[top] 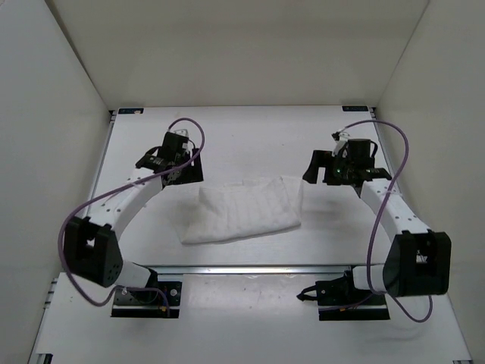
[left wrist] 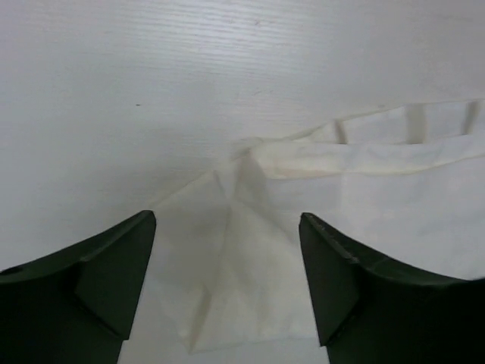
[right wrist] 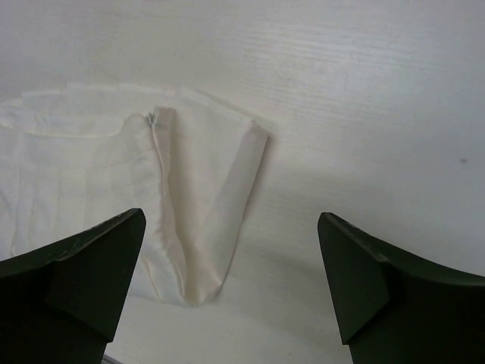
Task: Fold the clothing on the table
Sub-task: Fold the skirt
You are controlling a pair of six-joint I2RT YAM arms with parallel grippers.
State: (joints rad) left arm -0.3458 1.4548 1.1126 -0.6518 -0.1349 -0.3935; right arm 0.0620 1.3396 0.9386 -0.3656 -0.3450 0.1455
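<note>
Claws both spread wide, nothing pinched in either. Left gripper (left wrist: 227,284) has its dark fingers far apart over the clothing's (top: 242,210) far-left corner. I see fabric under the gap, but the tips don't touch it. Right gripper (right wrist: 231,284) is just as wide at the far-right corner, with its left finger over fabric and its right finger over bare table (top: 250,136).

Clothing lies mid-table between the two arms, folded into a rough flat rectangle. Its long side runs left-right, slightly skewed. The fabric is thin, soft and white, with a fine ribbed texture on top in the overhead view. My left wrist view shows layered folds meeting in a creased corner, with a banded edge along the far side. My right wrist view shows a narrow flap folded over at the end beside a seam (right wrist: 163,174), with a small metallic bit at the top that's too small to identify.

Table is matte white with a faint grain. A metal rail (top: 250,268) runs along the near side and there are black brackets (top: 129,111) at the far corners. White walls sit close on the left, right and far sides. I've got bare table all round the clothing, wide on the far side and narrower toward the near rail. Purple cables (top: 405,152) loop off each arm.
</note>
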